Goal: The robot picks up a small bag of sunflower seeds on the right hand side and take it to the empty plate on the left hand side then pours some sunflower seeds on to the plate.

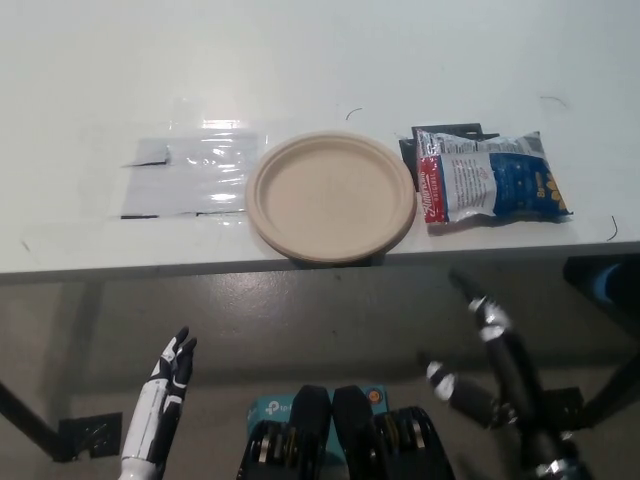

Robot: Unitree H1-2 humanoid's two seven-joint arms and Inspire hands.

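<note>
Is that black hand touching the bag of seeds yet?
Apart. In the head view the right hand hangs below the table edge, open, while the bag of sunflower seeds lies untouched on the tabletop beside the plate.

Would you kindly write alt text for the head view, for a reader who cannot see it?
An empty plate sits at the white table's near edge, with a bag of sunflower seeds lying flat just to its right. Both hands are below the table edge, holding nothing: the white left hand open, the black right hand open.

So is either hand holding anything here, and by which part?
Nothing is held. The left hand and right hand are both open below the table edge; the seed bag lies untouched on the table.
</note>
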